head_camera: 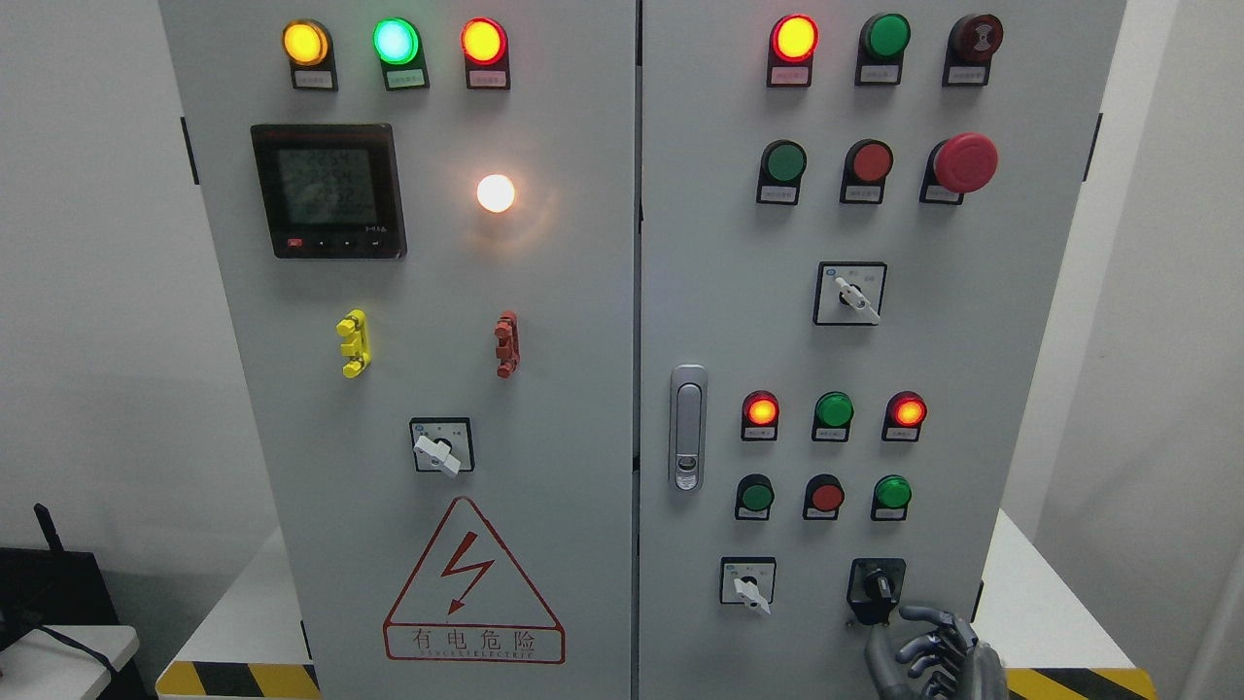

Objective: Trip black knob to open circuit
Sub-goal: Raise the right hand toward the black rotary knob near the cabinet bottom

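The black knob [878,585] sits on a black square plate at the lower right of the grey cabinet's right door [972,321]. Its handle points roughly upright. My right hand [931,658] comes up from the bottom edge just below and right of the knob. Its grey fingers [923,616] are loosely curled, the uppermost one reaching toward the plate's lower edge, and they hold nothing. Whether a fingertip touches the plate is unclear. The left arm is out of view.
A white-handled selector [748,585] stands left of the knob, two more [848,294] [442,446] higher up. Rows of red and green lamps and buttons fill the right door, with a red mushroom stop button [964,162]. A door latch [687,428] sits by the seam.
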`<action>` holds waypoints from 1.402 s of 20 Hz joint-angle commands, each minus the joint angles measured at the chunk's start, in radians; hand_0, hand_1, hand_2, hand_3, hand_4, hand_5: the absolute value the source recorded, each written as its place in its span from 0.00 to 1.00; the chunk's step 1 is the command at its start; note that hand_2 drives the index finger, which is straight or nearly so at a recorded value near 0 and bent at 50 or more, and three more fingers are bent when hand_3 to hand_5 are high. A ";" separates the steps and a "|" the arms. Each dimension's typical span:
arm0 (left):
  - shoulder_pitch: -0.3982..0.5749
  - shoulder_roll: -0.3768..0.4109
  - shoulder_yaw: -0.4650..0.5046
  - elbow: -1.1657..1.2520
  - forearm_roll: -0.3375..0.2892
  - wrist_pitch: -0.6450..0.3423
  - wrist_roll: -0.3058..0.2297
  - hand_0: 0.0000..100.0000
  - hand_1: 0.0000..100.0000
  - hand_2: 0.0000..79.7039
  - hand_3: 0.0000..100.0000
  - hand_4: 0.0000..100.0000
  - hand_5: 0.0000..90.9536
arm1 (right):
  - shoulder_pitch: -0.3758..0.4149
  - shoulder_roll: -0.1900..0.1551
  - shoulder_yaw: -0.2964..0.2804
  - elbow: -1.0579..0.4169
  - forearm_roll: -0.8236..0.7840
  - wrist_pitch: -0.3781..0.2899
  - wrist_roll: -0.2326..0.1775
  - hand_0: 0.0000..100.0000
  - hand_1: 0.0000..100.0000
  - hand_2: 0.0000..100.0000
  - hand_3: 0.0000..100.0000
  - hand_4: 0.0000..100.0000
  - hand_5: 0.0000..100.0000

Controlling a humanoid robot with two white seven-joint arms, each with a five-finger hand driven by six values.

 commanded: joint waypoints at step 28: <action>-0.008 -0.001 0.000 0.000 -0.034 0.001 0.001 0.12 0.39 0.00 0.00 0.00 0.00 | -0.031 0.040 -0.017 0.020 0.000 0.000 -0.002 0.39 0.81 0.47 0.81 0.88 0.97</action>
